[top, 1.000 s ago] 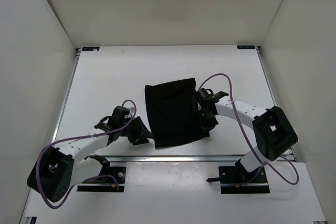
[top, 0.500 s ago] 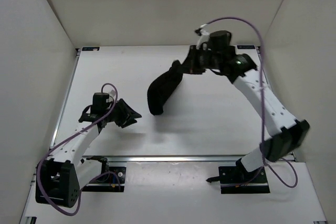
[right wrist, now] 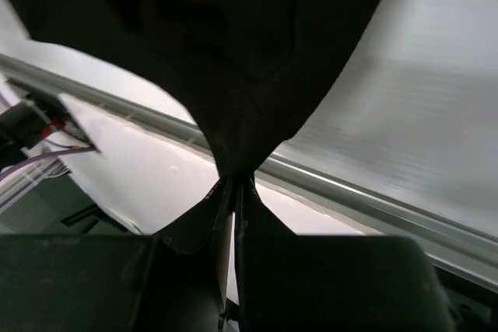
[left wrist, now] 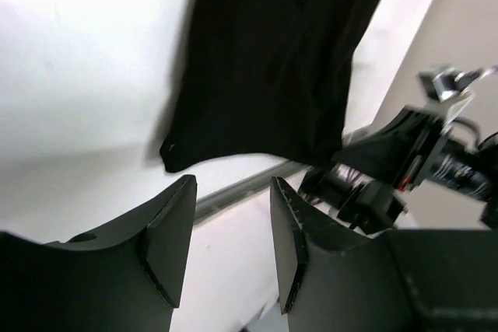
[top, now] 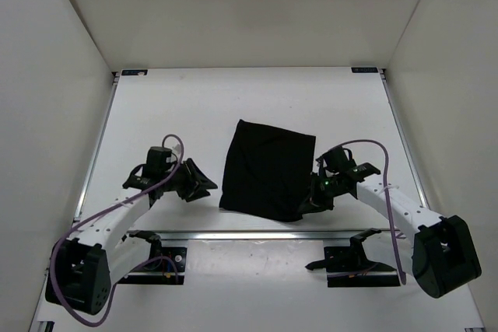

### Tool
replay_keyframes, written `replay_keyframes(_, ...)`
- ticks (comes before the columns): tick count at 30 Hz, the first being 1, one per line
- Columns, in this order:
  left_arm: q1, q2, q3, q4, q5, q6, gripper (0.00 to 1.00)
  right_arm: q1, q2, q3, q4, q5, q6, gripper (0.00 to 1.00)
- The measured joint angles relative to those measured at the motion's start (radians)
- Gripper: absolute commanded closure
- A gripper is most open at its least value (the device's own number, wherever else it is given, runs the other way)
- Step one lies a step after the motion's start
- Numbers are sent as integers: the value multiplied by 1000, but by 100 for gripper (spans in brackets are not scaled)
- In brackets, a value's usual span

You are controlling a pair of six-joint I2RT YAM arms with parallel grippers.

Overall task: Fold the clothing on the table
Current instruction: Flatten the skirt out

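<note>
The black clothing point(top: 268, 169) lies spread as a rough rectangle on the white table point(top: 156, 114), a little right of centre and near the front. My right gripper point(top: 311, 201) is at its near right corner. In the right wrist view, that gripper point(right wrist: 233, 184) is shut on a pinched fold of the clothing point(right wrist: 233, 36), which fans out above the fingers. My left gripper point(top: 198, 184) sits just left of the cloth's near left corner, apart from it. Its jaws point(left wrist: 233, 200) stand open with only table between them, and the clothing point(left wrist: 272, 60) lies ahead.
A metal rail point(top: 249, 232) runs along the table's front edge, close in front of the cloth's near hem and below my right fingers point(right wrist: 350, 192). Off-white walls stand on three sides. The right arm point(left wrist: 412, 161) shows in the left wrist view beyond the cloth.
Half a second ago the right gripper held the clothing hanging in the air at the far side. Now it is low near the front edge, with the cloth spread flat. The left gripper moved slightly right.
</note>
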Motion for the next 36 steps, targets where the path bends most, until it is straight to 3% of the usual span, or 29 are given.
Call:
replay_keyframes(8, -208, -35, -155, 77, -56, -108, 47, 5, 22, -12, 4, 88, -26, 100)
replay_keyframes(18, -207, 153, -82, 150, -212, -54, 45, -60, 40, -12, 2, 127, -79, 100)
replay_keyframes(23, -274, 245, -76, 223, -240, -81, 45, -69, 40, -12, 2, 130, -91, 100)
replay_keyframes(33, -350, 253, -109, 331, -260, -159, 49, -72, 61, -12, 7, 130, -97, 100)
replay_keyframes(34, -357, 261, -107, 338, -261, -163, 57, -72, 63, -12, 8, 130, -97, 100)
replay_keyframes(35, -365, 272, -103, 343, -262, -168, 76, -70, 65, -12, 9, 130, -97, 100)
replay_keyframes(36, -379, 287, -100, 350, -267, -174, 84, -70, 67, -12, 10, 130, -98, 99)
